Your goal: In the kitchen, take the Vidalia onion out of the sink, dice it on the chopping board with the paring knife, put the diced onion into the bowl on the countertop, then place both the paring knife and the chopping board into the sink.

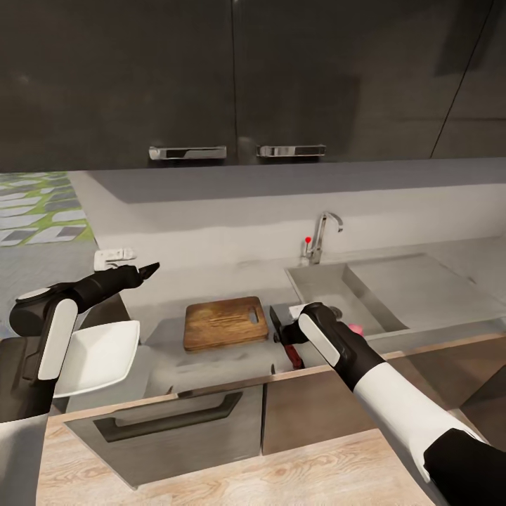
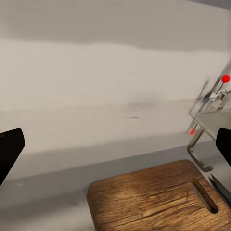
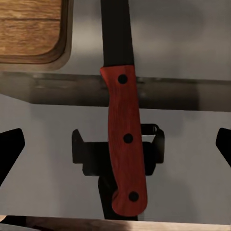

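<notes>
Directly beneath the right gripper (image 3: 120, 144) — jaws apart — the paring knife (image 3: 124, 139), beside the chopping board (image 3: 31, 29) edge

The head camera looks forward and down from above the counter (image 1: 211, 302). The left wrist camera faces the backsplash, low and near the chopping board (image 2: 159, 199) (also central in the head view). The right wrist camera looks straight down, close on the paring knife (image 3: 125, 139).
</notes>
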You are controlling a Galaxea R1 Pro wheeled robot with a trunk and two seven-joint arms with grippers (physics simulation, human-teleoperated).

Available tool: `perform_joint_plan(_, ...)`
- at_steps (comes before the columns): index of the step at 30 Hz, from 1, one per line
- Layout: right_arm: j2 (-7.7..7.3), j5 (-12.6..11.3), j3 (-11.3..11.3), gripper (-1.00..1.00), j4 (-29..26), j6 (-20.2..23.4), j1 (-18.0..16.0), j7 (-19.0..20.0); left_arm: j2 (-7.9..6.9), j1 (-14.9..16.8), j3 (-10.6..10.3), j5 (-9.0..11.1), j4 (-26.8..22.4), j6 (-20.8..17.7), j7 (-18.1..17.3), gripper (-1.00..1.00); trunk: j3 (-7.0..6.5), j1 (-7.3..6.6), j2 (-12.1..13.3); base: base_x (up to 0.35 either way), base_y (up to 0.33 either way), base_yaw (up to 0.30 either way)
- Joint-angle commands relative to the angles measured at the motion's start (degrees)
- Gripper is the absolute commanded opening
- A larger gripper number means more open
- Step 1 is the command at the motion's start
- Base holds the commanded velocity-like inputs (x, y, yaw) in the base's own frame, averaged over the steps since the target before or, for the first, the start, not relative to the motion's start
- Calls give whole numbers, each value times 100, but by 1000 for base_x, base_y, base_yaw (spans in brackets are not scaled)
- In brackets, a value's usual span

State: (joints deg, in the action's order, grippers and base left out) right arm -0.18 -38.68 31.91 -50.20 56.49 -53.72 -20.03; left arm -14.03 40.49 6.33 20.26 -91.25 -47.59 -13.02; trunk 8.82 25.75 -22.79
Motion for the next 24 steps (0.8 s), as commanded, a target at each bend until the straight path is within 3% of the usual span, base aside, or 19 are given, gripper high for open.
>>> perform_joint_plan(1,-1,-52,14,100,-5,11,-7,-55,1,6,8,-13,-2,-31,-33,100,17,4,-13,0,0,0)
perform_joint_plan(24,-7,-53,17,100,-6,11,-7,-62,3,7,8,-13,-1,-31,-33,100,121,4,-13,0,0,0)
